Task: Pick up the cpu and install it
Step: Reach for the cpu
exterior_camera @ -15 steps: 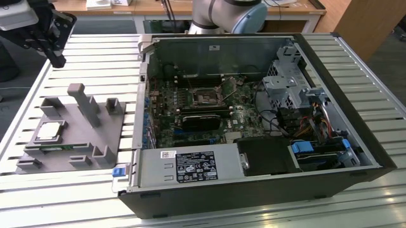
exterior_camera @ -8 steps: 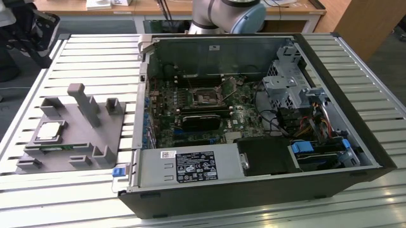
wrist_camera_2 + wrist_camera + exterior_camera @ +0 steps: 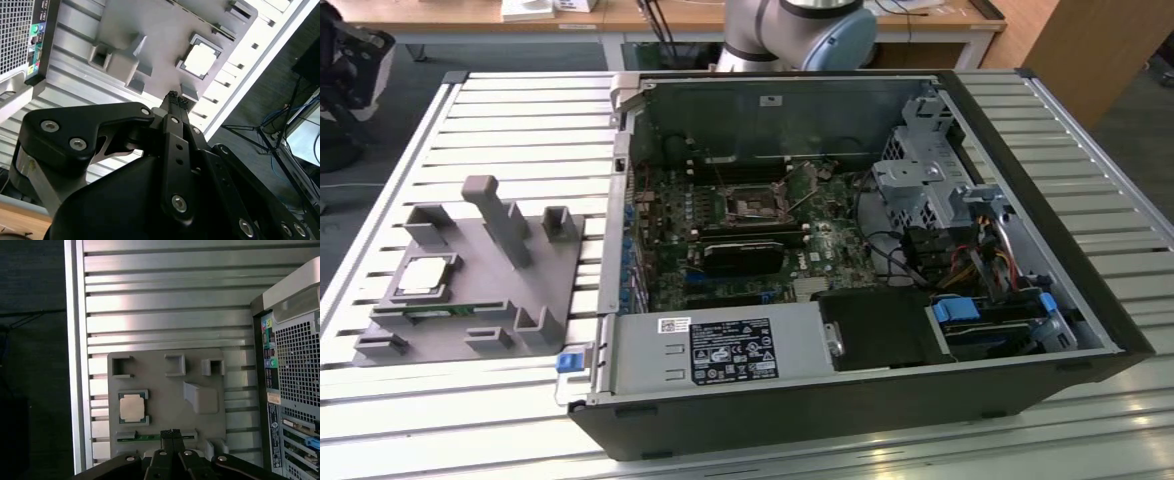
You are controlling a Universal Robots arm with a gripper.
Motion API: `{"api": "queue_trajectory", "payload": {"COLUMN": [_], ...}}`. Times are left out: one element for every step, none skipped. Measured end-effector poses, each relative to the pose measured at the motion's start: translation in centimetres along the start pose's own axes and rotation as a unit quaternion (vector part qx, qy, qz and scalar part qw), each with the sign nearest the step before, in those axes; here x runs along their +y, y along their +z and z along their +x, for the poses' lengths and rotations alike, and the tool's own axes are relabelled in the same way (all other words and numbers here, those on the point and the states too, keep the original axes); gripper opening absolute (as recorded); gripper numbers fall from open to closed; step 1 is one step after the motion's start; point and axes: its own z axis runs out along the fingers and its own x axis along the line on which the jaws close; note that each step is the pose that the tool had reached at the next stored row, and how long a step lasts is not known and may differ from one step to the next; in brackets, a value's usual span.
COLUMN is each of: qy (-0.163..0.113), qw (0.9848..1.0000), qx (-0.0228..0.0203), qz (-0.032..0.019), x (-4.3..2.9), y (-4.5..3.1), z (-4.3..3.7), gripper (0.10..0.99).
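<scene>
- hand (image 3: 176, 96): fingers pressed together tip to tip, nothing between them, so empty. In both wrist views it hangs above the grey fixture tray (image 3: 155, 382), clear of it and touching nothing.

- cpu (image 3: 132, 407): lies flat, metal top up, in its square pocket on the tray. The tray sits on the slatted alu surface (image 3: 520, 120), near the surface edge at the exterior view's left, just beside the open PC case (image 3: 854, 405). The cpu pocket is on the tray's half away from the case, twd the surface's outer edge.

- key relation: the hand is not over the cpu. Its fingertips hang high between the tray edge that holds the green memory stick (image 3: 145, 438) and the opposite edge. The cpu lies on the side away from the case, one row in from the stick. Offset = mostly height. The cpu is square, so no long axis to speak of; its sides run parallel w/ the tray edges.

- status, my read: pick not yet begun, cpu untouched in its pocket. The socket (image 3: 754, 206) on the motherboard (image 3: 670, 215) inside the case looks vacant, but that's hard to tell from the exterior view. The arm base (image 3: 801, 30) stands beyond the case.
</scene>
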Motion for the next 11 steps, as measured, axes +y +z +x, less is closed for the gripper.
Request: {"api": "queue_trajectory", "payload": {"qy": [0.000, 0.000, 0.000, 0.000, 0.000, 0.000, 0.000, 0.000, 0.000, 0.000, 0.000], "qw": [1.0000, 1.0000, 1.0000, 1.0000, 1.0000, 1.0000, 1.0000, 1.0000, 1.0000, 1.0000, 1.0000], "qx": [-0.0001, -0.0001, -0.0001, 0.0000, 0.0000, -0.0001, -0.0001, 0.0000, 0.0000, 0.0000, -0.0001], "qz": [-0.0001, -0.0001, -0.0001, 0.0000, -0.0001, 0.0000, -0.0001, 0.0000, -0.0001, 0.0000, 0.0000], "x": [-0.03, -0.07, -0.10, -0.14, -0.17, -0.20, -0.23, -0.26, -0.28, -0.31, -0.33], "y": [0.01, 0.01, 0.00, 0.00, 0.00, 0.00, 0.00, 0.00, 0.00, 0.01, 0.01], "z": [0.45, 0.90, 1.34, 1.79, 2.22, 2.64, 3.06, 3.40, 3.72, 4.05, 4.35], "gripper": [0.106, 0.106, 0.106, 0.106, 0.106, 0.106, 0.106, 0.106, 0.106, 0.106, 0.106]}}
